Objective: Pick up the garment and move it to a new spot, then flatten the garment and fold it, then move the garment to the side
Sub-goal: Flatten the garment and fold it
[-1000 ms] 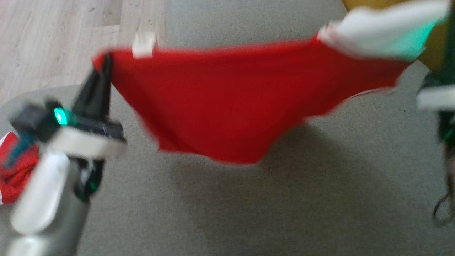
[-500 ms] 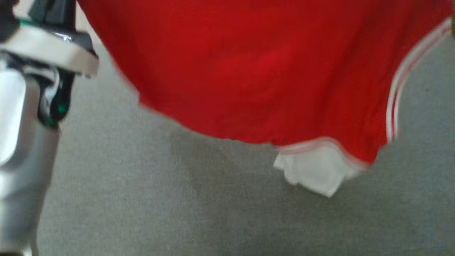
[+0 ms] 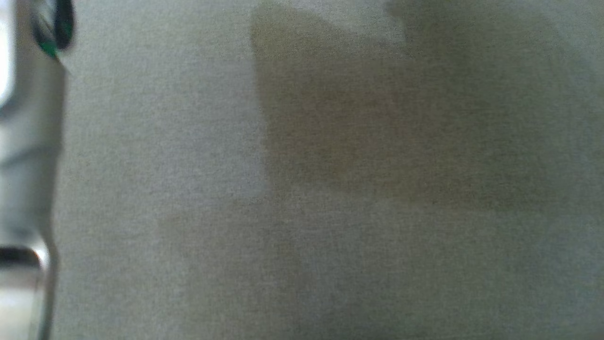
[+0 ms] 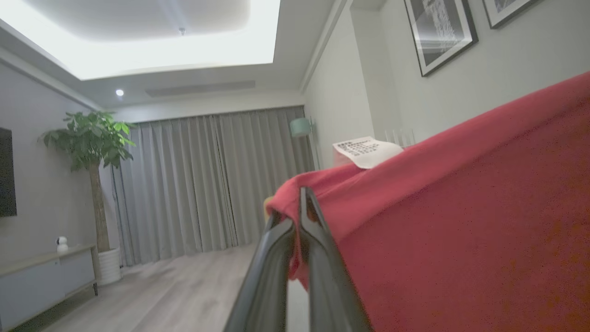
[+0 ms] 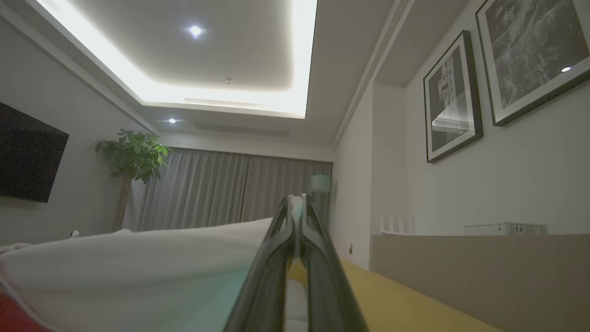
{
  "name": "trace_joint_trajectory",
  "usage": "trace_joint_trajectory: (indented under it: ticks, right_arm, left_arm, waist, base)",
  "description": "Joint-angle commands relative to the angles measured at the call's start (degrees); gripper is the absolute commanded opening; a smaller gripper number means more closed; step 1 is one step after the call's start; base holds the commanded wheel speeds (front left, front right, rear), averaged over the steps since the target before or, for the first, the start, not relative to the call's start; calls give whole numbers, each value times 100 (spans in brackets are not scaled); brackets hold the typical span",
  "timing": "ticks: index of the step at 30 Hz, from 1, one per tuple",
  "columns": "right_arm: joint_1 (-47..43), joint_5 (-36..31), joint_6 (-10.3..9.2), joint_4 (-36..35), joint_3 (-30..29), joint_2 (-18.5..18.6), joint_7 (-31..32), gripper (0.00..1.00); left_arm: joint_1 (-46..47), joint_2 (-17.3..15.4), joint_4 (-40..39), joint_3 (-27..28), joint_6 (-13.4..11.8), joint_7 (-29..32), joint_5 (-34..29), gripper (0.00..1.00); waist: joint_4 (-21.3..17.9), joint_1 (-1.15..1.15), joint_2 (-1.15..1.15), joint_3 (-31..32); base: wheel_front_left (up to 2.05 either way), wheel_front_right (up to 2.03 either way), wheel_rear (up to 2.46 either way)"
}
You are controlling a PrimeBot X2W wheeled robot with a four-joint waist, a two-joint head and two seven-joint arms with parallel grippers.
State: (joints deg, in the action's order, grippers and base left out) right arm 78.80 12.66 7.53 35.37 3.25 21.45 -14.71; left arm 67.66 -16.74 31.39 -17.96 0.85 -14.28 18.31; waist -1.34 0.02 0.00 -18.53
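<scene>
- Grey fabric surface (image 3: 330, 264): a finely woven, matte, flat cloth that spans the head view. A broad soft-edged shadow (image 3: 377, 118) lies toward its far right.
- Garment (image 4: 461, 230): a red knit with a smooth, slightly grainy face, held up in the air and not lying on anything. In the left wrist view its taut top edge runs as the long axis from the pinched corner up to that view's right edge, and the body hangs below it in a flat sheet. In the right wrist view a white part of it (image 5: 115, 272) stretches from the fingertips out to the left edge, with a sliver of red at the bottom left corner.
- Yellow cushion (image 5: 415, 299): smooth, and sloping down to the right under the right gripper.
- Left forearm (image 3: 23, 141): pale, glossy and rounded, along the left edge of the head view.
- Left gripper (image 4: 292, 207): long dark tapered fingers pressed together on the garment's red corner, which folds over the tips.
- Right gripper (image 5: 296, 200): fingers squeezed together on the white cloth's edge.
- Care label (image 4: 366, 150): white with small print, lying on the top edge near the pinched corner.
</scene>
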Motion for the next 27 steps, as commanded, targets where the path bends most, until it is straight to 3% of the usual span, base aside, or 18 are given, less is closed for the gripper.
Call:
trace_joint_trajectory:
  ticks: [1,6,7,8,11,20,27]
  right_arm:
    - [-416,126,-4,-214,-56,16,-27,0]
    - [-2276,730,-4,-397,45,18,-28,0]
    - [-2276,730,-4,-397,45,18,-28,0]
    - [-3142,1007,-4,-572,49,-15,-28,0]
    - [-4403,1359,-4,-847,44,-81,-28,0]
    - [-6775,1704,-4,-1468,-98,-233,-29,0]
    - [-7917,1846,-4,-1763,-259,-284,16,0]
  left_arm:
    - [-321,-228,25,200,16,-36,68,0]
    - [-2001,73,95,426,78,-69,248,0]
    - [-2001,73,95,426,78,-69,248,0]
    - [-2843,244,11,586,101,-70,272,0]
    - [-4020,568,-104,839,164,-70,264,0]
    - [-6048,1166,-391,1342,443,-71,-112,0]
    - [-7070,1356,-845,1368,582,-72,-328,0]
  waist:
    - [-55,-2,0,62]
    - [-207,-2,0,241]
    - [-207,-2,0,241]
    - [-275,-2,0,338]
    - [-337,-2,0,517]
    - [-432,-2,0,1148]
    - [-357,-2,0,1522]
  base:
    - [0,0,0]
    - [0,0,0]
    - [0,0,0]
    - [0,0,0]
    - [0,0,0]
    - [0,0,0]
    - [0,0,0]
